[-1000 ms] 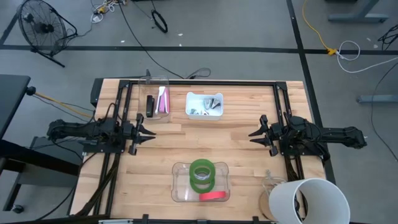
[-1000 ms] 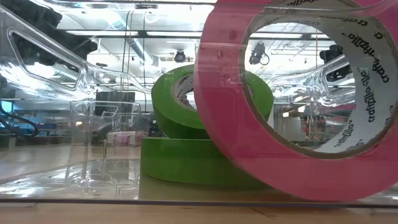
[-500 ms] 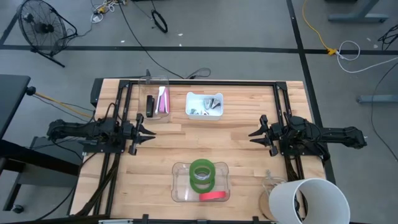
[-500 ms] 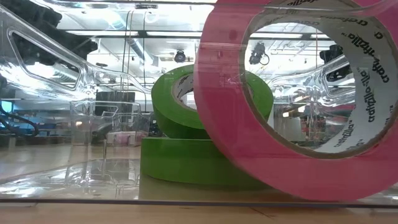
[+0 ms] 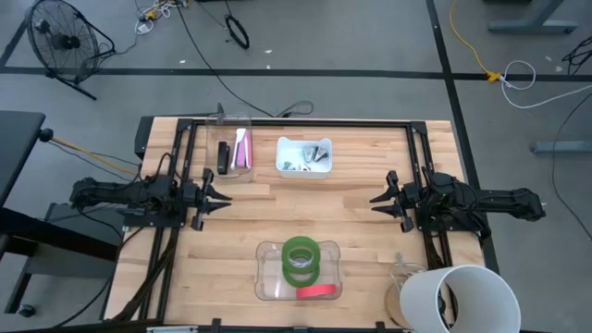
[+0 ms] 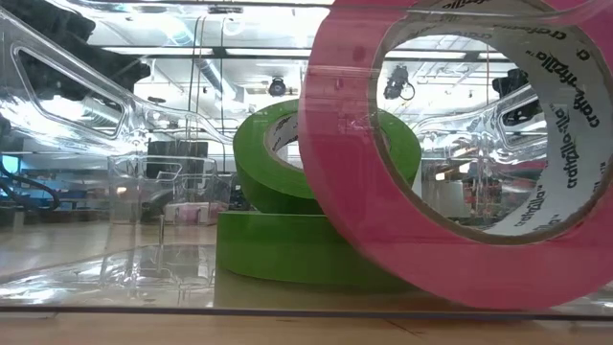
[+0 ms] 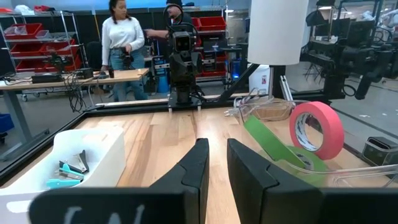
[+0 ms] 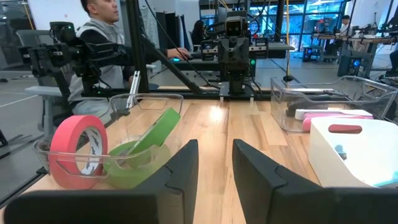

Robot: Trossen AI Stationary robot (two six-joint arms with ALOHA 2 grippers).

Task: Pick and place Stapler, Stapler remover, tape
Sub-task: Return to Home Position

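Note:
Two green tape rolls (image 5: 302, 259) and a red roll (image 5: 316, 291) sit in a clear tray (image 5: 268, 277) at the table's near middle. In the low view one green roll (image 6: 287, 251) lies flat, the second (image 6: 278, 163) leans on it, and the red roll (image 6: 364, 220) stands tilted on its edge. A black stapler (image 5: 223, 155) and a pink one (image 5: 242, 148) lie in a clear box at the far side. Staple removers (image 7: 69, 171) lie in a white bin (image 5: 282, 146). My left gripper (image 5: 222, 198) and right gripper (image 5: 375, 201) hover at mid-table, empty, with a narrow gap between the fingers.
A tall white cylinder (image 5: 462, 298) and a clear container (image 5: 404, 273) stand at the near right corner. Black rails frame the table's left, right and far sides. People (image 7: 124, 50) stand in the room beyond. Bare wood lies between the two grippers.

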